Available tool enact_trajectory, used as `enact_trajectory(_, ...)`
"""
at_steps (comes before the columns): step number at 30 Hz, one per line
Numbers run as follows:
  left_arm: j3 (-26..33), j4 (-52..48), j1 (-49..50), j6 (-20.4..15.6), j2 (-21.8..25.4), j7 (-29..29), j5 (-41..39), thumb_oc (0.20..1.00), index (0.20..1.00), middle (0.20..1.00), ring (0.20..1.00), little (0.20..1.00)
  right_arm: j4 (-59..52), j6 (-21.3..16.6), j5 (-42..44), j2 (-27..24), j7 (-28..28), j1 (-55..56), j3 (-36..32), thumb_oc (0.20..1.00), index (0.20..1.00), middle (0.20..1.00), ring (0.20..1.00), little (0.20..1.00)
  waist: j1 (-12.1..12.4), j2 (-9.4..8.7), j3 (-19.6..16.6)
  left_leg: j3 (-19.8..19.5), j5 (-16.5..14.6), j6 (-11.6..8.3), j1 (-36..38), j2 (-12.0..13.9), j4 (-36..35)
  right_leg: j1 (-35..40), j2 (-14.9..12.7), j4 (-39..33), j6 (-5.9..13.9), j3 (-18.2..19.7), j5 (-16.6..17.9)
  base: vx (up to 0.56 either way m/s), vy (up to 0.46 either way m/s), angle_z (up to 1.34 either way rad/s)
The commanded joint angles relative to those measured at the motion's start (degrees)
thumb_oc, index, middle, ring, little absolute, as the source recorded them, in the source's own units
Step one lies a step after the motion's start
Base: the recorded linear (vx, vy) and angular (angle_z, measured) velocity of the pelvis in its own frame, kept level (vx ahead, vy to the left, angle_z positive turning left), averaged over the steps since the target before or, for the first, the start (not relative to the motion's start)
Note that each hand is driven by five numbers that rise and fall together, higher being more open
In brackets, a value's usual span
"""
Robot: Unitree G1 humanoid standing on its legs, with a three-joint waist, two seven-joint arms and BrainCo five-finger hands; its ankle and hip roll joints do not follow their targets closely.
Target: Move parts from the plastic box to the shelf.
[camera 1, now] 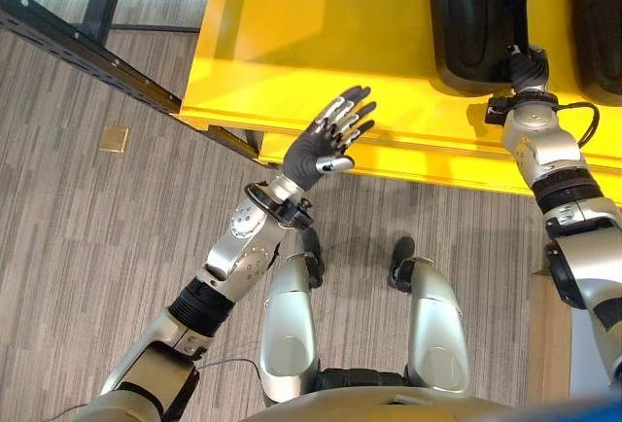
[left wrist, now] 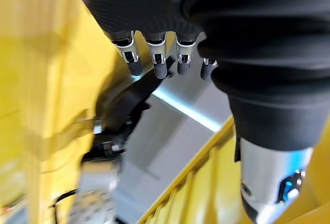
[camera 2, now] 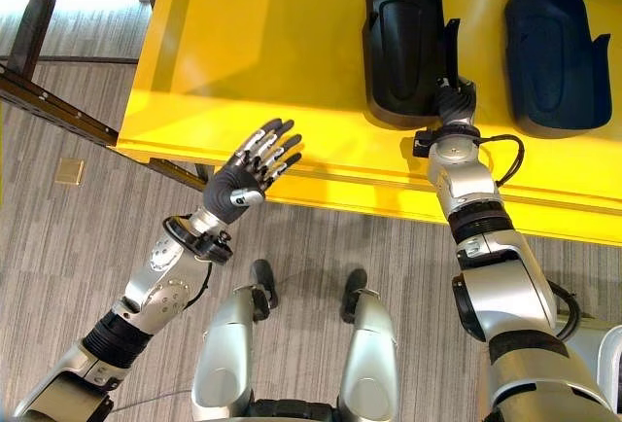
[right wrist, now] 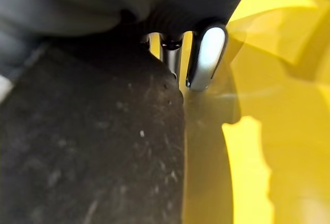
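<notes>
While the yellow plastic box (camera 2: 292, 33) held two black parts, the nearer part (camera 2: 403, 38) had the right hand (camera 2: 455, 99) at its edge, grip hidden; it could slip if lifted. The left hand (camera 2: 255, 171) hovered spread, empty.

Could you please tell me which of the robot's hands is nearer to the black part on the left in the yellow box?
The right hand is nearer: it reaches onto that black part's lower right edge. The left hand is open at the yellow box's front rim, apart from it.
</notes>
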Motion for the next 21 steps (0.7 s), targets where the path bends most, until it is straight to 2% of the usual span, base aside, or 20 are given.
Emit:
enact_trajectory(1, 0.3, -8.2, -0.6, -2.3, -0.8, 1.3, 0.6, 1.0, 1.0, 1.0, 1.0, 1.0, 2.5, 1.3, 3.5, 3.7, 0.8, 0.4, 1.2, 0.2, 0.2, 0.2, 0.2, 0.2, 1.5, 0.41, -0.5, 1.5, -4.2, 0.09, 2.2, -0.3, 1.5, 0.4, -2.7, 6.9, 1.94, -4.1, -3.7, 0.02, -0.007, 0.04)
enact_trajectory(4, 0.6, -7.8, -1.0, -2.2, -1.4, 0.1, -1.4, 1.0, 1.0, 1.0, 1.0, 1.0, 2.4, 1.6, 4.4, 6.5, 0.3, 0.8, 1.7, 0.2, 0.2, 0.2, 0.2, 0.2, 1.8, 0.31, -0.5, 1.1, -4.1, 0.23, 2.1, -0.8, 1.0, -0.1, -2.8, 7.2, 2.29, -3.8, -3.5, 0.02, 0.0, 0.05)
enact_trajectory(10, -0.1, -7.7, -1.3, -1.1, -2.4, 1.1, -0.8, 1.0, 1.0, 1.0, 1.0, 1.0, 1.9, 1.4, 3.9, 9.0, -1.6, 1.1, 2.7, 0.2, 0.2, 0.2, 0.2, 0.2, 1.8, 0.41, -0.5, 1.2, -4.0, 0.17, 1.9, -0.8, 1.0, -0.6, -2.9, 7.5, 2.39, -3.6, -3.4, 0.0, 0.0, 0.0)
enact_trajectory(15, -0.8, -6.7, -1.8, -2.1, -3.4, 2.6, 0.5, 1.0, 1.0, 1.0, 1.0, 1.0, 1.7, 1.3, 4.8, 11.2, -3.5, 1.3, 2.8, 0.2, 0.2, 0.2, 0.2, 0.2, 1.5, 0.75, -0.5, 1.2, -3.8, 0.06, 1.6, -0.8, 1.2, -1.0, -2.8, 7.6, 2.45, -3.1, -3.2, 0.0, 0.006, -0.02)
enact_trajectory(21, -1.1, -6.4, -2.1, -3.9, -4.3, 2.8, -1.6, 1.0, 1.0, 1.0, 1.0, 1.0, 2.2, 0.7, 5.7, 12.5, -5.4, 2.0, 2.7, 0.2, 0.2, 0.2, 0.2, 0.2, 1.0, 1.18, -0.5, 1.4, -3.7, -0.09, 2.0, -0.7, 1.1, -1.0, -3.0, 7.6, 2.56, -3.0, -3.1, 0.0, 0.0, 0.0)
